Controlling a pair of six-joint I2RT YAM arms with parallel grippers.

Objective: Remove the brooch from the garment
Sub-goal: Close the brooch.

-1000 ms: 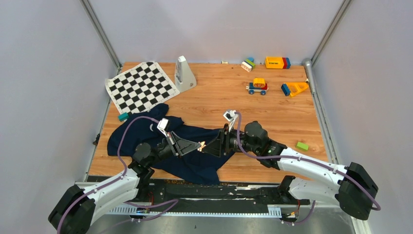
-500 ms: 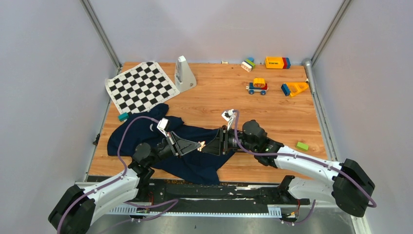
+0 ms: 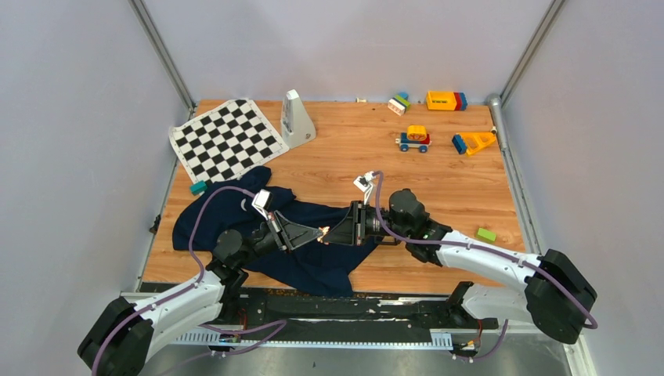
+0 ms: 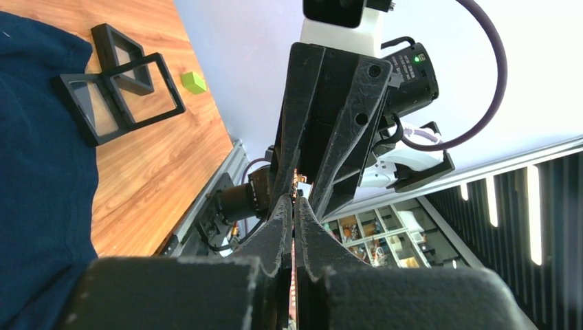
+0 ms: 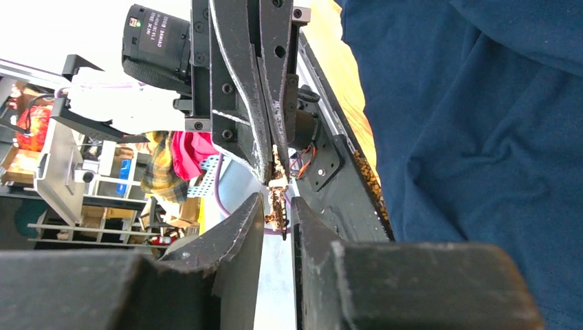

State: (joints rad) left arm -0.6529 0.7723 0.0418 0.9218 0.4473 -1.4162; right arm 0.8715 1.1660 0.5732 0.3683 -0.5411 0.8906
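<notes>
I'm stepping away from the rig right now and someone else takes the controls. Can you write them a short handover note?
Left end effector: shut on the brooch, holding it in the air above the garment.
Right end effector: tip to tip with the left one, jaws slightly open on either side of the brooch's free end, not clamped.
Garment: crumpled on the near left part of the table, under both arms.
Done: the brooch looks free of the cloth.
Left: probably pass the brooch to the right end effector, or set it down on bare table away from the garment.
</notes>
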